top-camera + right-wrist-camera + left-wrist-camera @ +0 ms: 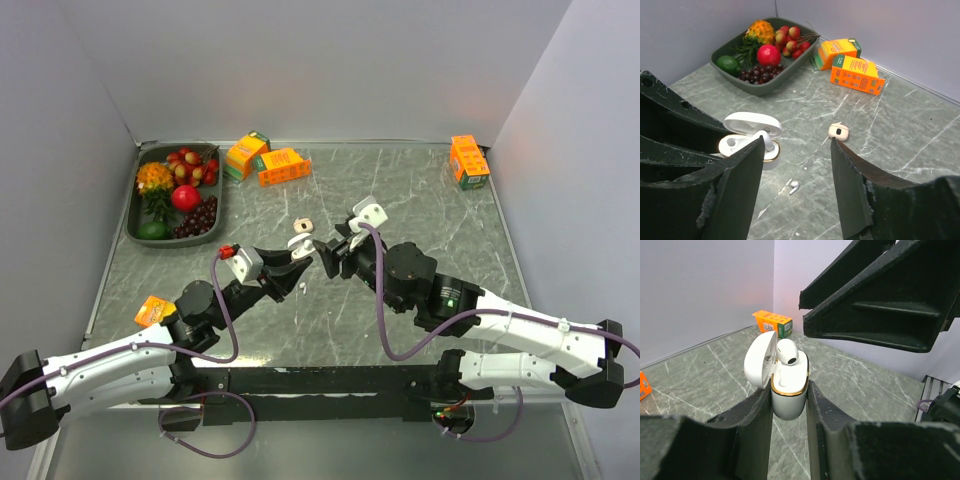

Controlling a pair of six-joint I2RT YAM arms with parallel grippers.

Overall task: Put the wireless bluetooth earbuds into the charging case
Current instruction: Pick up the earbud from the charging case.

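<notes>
left pincer [789, 405]: black plastic fingers clamped on the sides of the small glossy white charging case with a gold rim [788, 390], lid flipped up; you're holding it off the table.
right pincer [796, 165]: jaws spread wide, nothing between them, hovering right next to the case.
seated earbud [787, 351]: tiny white smooth plastic bud; its head sticks up out of one slot, looks not fully pushed in.
loose earbud [794, 187]: second tiny white bud with short stem, lying on the grey marble-look table [900, 130], just below the right pincer's gap.
other item: small rounded cream case-like thing [838, 131] on the table nearby, closed as far as I can tell.
step tip: keep the case level and still with your left arm; drop the right pincer straight over the loose bud, pinch the stem lightly. It's slick and tiny, likely to squirt out.
insert tip: line the stem with the empty slot, press gently.
</notes>
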